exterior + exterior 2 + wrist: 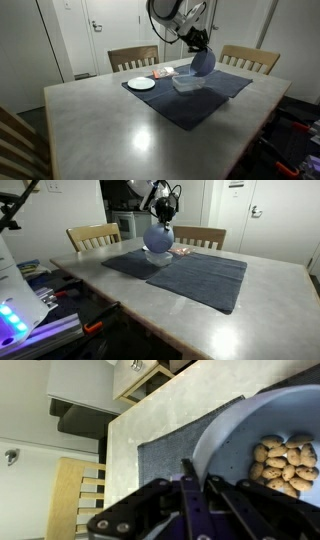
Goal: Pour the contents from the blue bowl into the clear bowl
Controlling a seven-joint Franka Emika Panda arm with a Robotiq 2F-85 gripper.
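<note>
My gripper is shut on the rim of the blue bowl and holds it tilted on its side above the clear bowl. In the wrist view the gripper fingers pinch the blue bowl's rim, and peanuts lie piled inside it. In an exterior view the blue bowl hangs over the clear bowl on the dark mat. The clear bowl is out of the wrist view.
A white plate and a small orange-and-white item lie on the dark mat. The grey table has wooden chairs at its far side. Equipment stands beside the table.
</note>
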